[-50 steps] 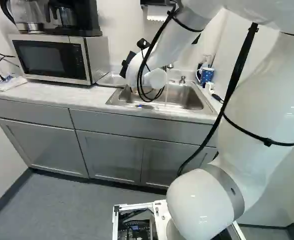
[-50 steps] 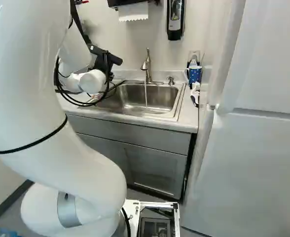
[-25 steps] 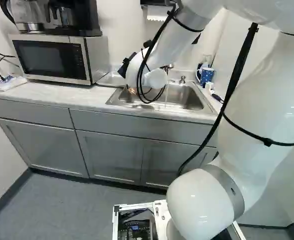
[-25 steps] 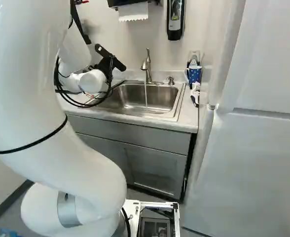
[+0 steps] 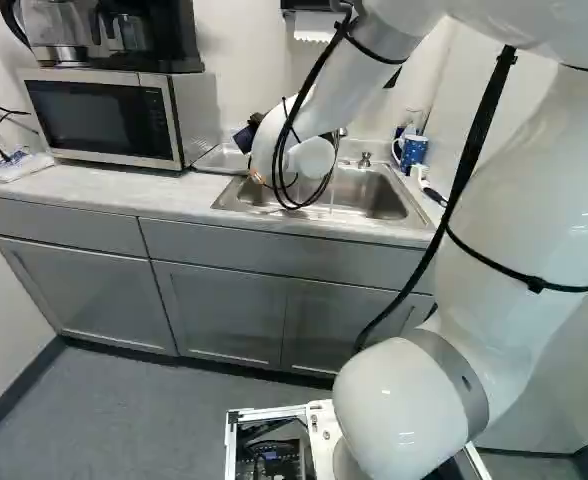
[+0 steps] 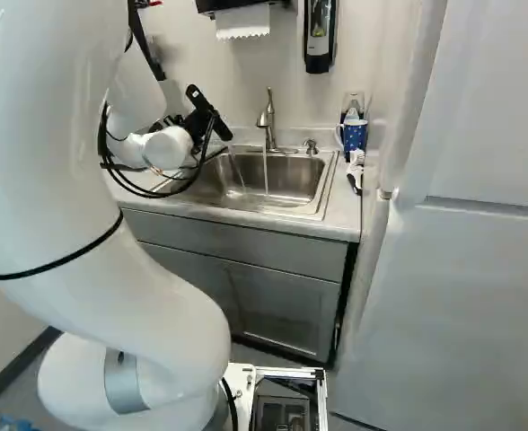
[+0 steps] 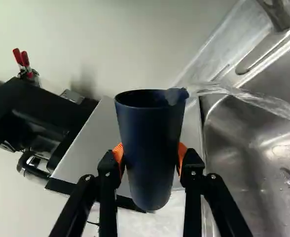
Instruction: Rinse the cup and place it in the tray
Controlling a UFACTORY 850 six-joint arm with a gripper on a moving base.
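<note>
Tool (image 6: 195,122) rolled further, dark cup (image 7: 152,148) tipping with it, pinched from both sides, water (image 7: 243,97) spilling

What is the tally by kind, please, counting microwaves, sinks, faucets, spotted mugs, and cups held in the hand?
Microwave: 1
Sink: 1
Faucet: 1
Spotted mug: 1
Cup held in the hand: 1
Total: 5

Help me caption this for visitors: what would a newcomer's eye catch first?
Probably the dark blue tapered cup, gripped by the black two-fingered claw with orange pads, clear water streaming from the cup's rim into the steel sink. Then the glossy white arm, at the right of the left base view.
</note>
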